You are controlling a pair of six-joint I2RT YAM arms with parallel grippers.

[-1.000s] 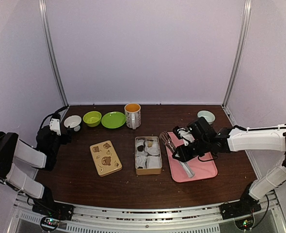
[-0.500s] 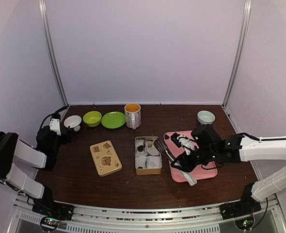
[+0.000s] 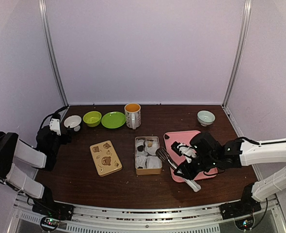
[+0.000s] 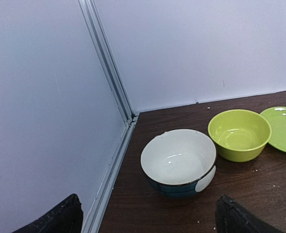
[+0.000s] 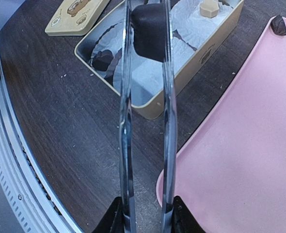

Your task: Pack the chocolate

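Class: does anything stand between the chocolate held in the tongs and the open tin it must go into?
Nothing visible does. The chocolate hangs in the tongs over the open tin, with paper cups bare below; the lid lies aside.

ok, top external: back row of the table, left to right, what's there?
White bowl with a dark blue outside → lime green bowl → flat green plate → patterned white mug with an orange inside → pale blue-green bowl, set well apart at the right.
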